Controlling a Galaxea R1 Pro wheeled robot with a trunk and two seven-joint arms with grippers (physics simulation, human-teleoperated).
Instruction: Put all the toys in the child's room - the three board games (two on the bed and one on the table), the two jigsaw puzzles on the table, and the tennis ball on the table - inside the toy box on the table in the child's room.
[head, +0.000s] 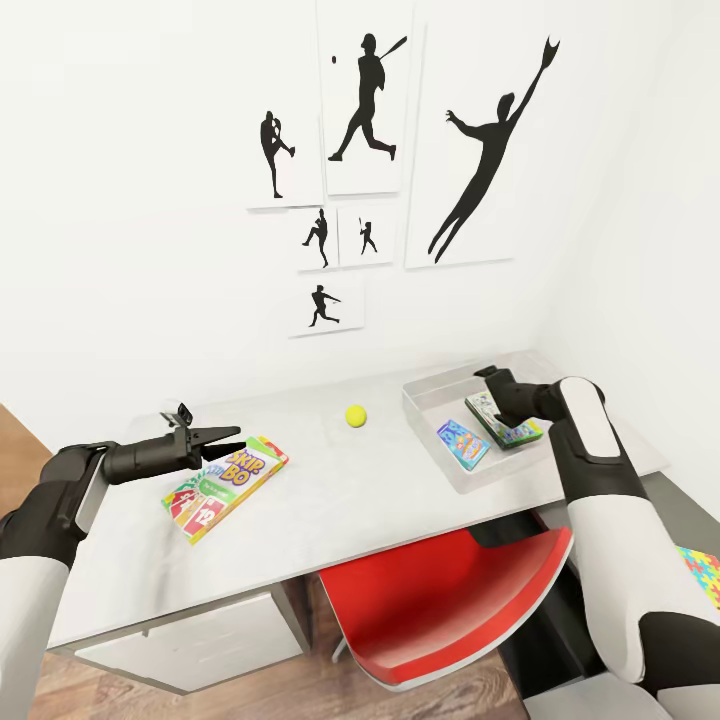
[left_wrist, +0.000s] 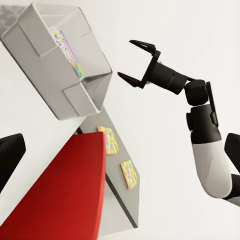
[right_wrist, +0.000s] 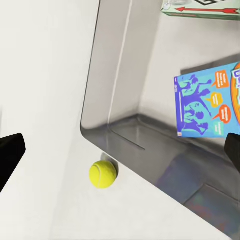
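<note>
Toy box (head: 432, 395) is located at the right of the head view, on the far right part of the table (head: 330, 500), and two board games are counted inside it: a blue one (head: 462, 443) and a white-and-green one (head: 503, 420). A third board game, lettered SKIP-BO (head: 226, 486), is seen at the left centre of that view, lying flat on the table. One tennis ball (head: 356, 415) is seen near the centre, on the table between the SKIP-BO box and the toy box and apart from both. Two jigsaw puzzles (left_wrist: 108, 139) are counted in the left wrist view, on a grey surface past the red chair (head: 450, 610); a corner of one (head: 703, 576) is seen at the right edge of the head view. The left gripper (head: 228, 441) is held level at the left of the head view, just above the far end of the SKIP-BO box, with its fingers parted narrowly and nothing between them. The right gripper (left_wrist: 135, 61) is shown in the left wrist view with its fingers spread wide and empty; in the head view it is placed over the toy box. A risk is judged for the SKIP-BO box: being flat against the table, it may be pushed along rather than gripped if the fingers are closed on its top face. The ball may be set rolling by any brush from an arm and lost off the table edge.
</note>
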